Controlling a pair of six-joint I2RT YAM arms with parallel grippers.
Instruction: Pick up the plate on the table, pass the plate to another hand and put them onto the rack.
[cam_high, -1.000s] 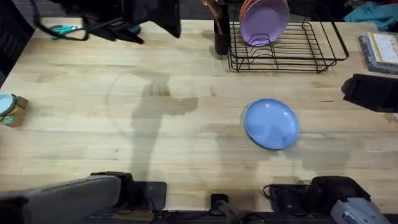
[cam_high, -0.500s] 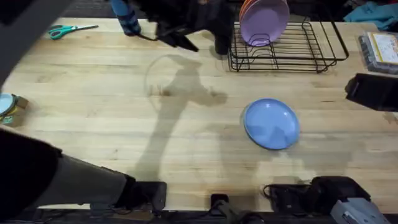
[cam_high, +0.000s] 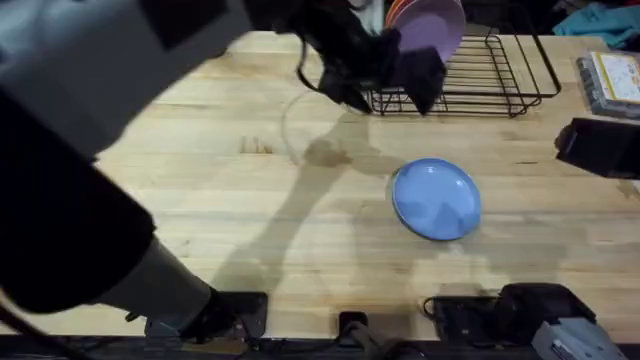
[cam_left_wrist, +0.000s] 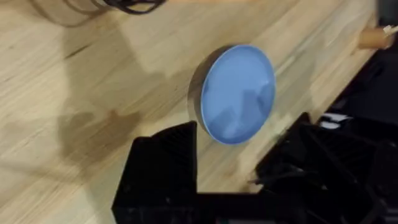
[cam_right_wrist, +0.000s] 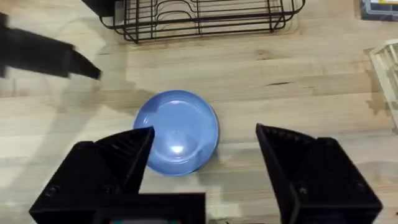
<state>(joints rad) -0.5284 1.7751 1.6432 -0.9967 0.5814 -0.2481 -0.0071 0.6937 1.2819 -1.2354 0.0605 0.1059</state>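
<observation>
The light blue plate (cam_high: 436, 199) lies flat on the wooden table (cam_high: 250, 180), right of centre, and nothing touches it. The black wire rack (cam_high: 470, 80) stands at the back and holds a lilac plate (cam_high: 426, 32) with an orange plate (cam_high: 396, 14) behind it. My left arm rises big and dark across the overhead view. Its gripper (cam_high: 385, 70) hangs open by the rack's left front corner, above and behind the plate (cam_left_wrist: 239, 93). My right gripper (cam_high: 600, 148) waits open at the right edge, facing the plate (cam_right_wrist: 177, 132).
A clear box with a printed label (cam_high: 610, 82) sits at the far right beside the rack. A pale slatted object (cam_right_wrist: 388, 68) lies near the right edge. Bare wood surrounds the plate on all sides.
My left arm has swung from the back left across to the rack's left front corner and come down lower. The plate and the right gripper have stayed put.
</observation>
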